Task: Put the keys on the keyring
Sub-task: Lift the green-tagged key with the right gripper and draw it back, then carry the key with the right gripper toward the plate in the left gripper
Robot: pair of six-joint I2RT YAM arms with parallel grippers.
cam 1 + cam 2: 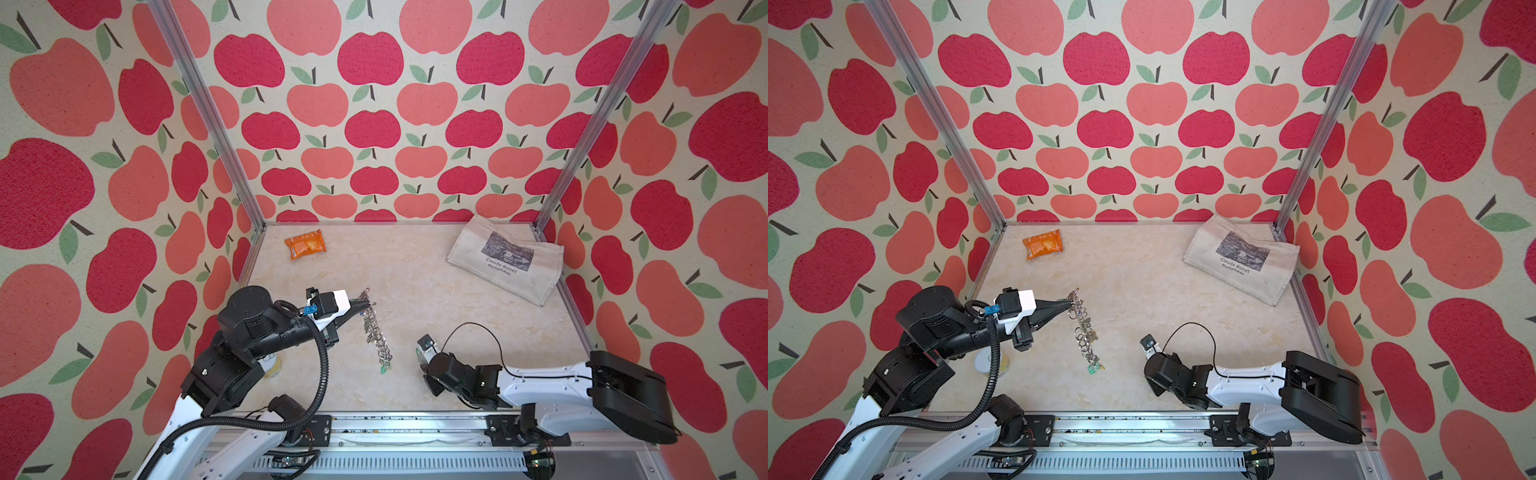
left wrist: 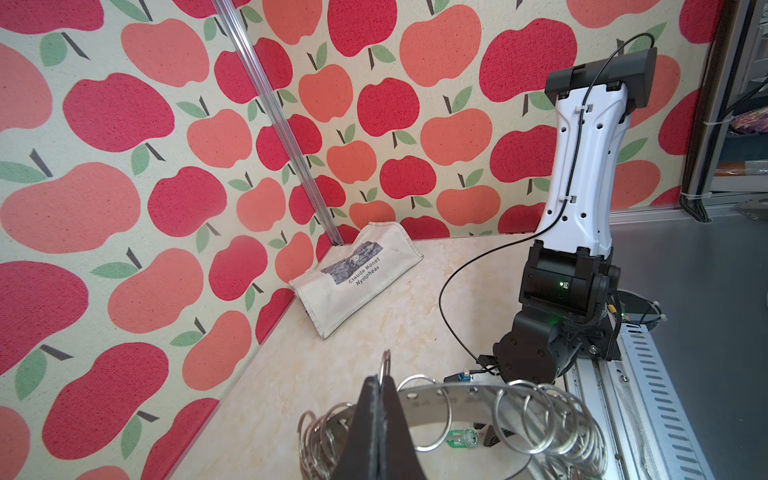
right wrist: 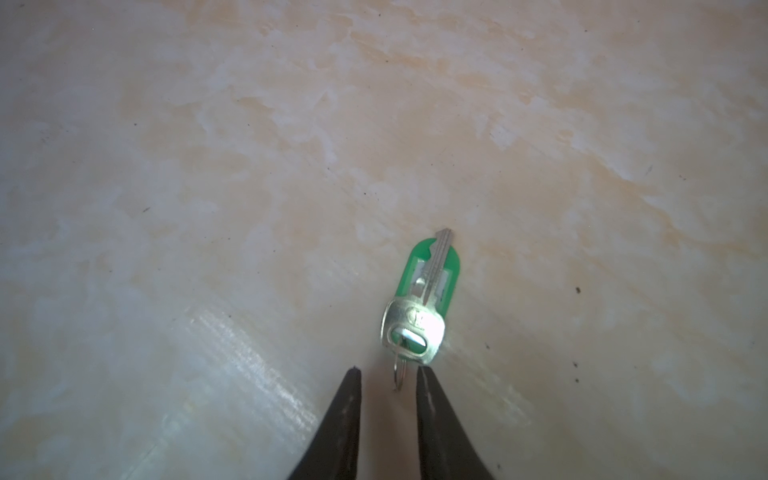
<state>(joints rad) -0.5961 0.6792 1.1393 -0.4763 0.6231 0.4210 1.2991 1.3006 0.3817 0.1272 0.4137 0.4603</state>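
Apple-print walls (image 1: pixel 374 124) enclose the marble-look counter (image 1: pixel 436 299) in both top views. The right wrist view shows only bare counter and one key.

The left arm (image 1: pixel 249 328) reaches in from the left side. A pale round thing (image 1: pixel 274 368) is mostly hidden beneath it and cannot be identified. The right arm (image 1: pixel 540 382) bends low over the counter's near edge. Its jaws are hidden under the wrist in the top views, so only the right wrist view shows them.

A cream cloth bag (image 1: pixel 505 259) lies in the far right corner, printed with a grey picture and the words "Claude Monet Nymphéas".

The keyring (image 1: pixel 376 332) hangs edge-on from the left jaws in both top views, a thin chain-like strip. The left wrist view shows its flat band (image 2: pixel 457 392) and the many wire rings. There the left jaws are pressed fully together on one small ring at the rim. Stamped marks on the band are too small to read.

An orange packet (image 1: pixel 305 244) lies far left, and its print is illegible.

The key (image 3: pixel 415 320) lies flat on the counter over its green tag (image 3: pixel 419 266), to the right of the keyring's lower end in a top view (image 1: pixel 385 368). The right jaws stand slightly apart, gripping nothing. The key's small wire loop (image 3: pixel 399 374) sits between their tips.
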